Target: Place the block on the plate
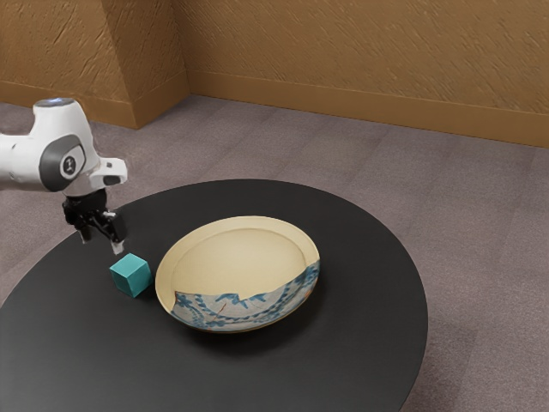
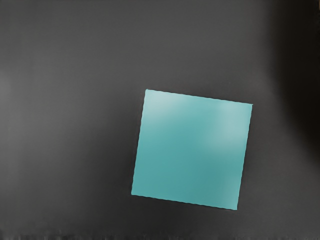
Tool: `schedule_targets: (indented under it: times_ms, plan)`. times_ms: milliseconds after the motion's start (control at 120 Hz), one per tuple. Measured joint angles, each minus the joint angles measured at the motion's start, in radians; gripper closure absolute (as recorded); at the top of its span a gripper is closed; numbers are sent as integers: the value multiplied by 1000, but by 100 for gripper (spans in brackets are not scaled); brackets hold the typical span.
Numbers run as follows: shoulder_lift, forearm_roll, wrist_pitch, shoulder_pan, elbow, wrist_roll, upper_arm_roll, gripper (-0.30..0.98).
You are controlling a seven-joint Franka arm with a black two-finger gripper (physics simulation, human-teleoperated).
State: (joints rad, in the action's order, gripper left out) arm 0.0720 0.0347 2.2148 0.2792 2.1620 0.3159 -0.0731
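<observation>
Teal block (image 2: 192, 150) just beside plate (image 1: 244, 262), inward from edge of table (image 1: 51, 343); our gripper (image 1: 101, 243) wide, empty; we should square to block, descend clear of plate

From where I am standing, the white robot arm (image 1: 19, 163) is running out past the exterior view's left edge, its base lying out of sight. The round black table (image 1: 360, 343) is passing beyond the left and lower edges. The patterned plate (image 1: 236, 319) is hiding its own underside and the tabletop beneath. The teal block (image 1: 131, 275) is concealing its bottom face. In the wrist view, a dark blurred patch (image 2: 302, 65) is defying identification.
</observation>
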Motion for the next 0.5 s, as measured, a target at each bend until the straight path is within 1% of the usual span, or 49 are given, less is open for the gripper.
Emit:
schedule_targets:
  times_ms: [75, 217, 350, 500]
  plan:
    - [18, 1, 54, 44, 28, 5, 14, 0]
    - [40, -17, 124, -7, 64, 13, 35, 0]
    - [42, -25, 157, 3, 99, 18, 38, 0]
    - [62, -19, 187, 6, 97, 25, 37, 0]
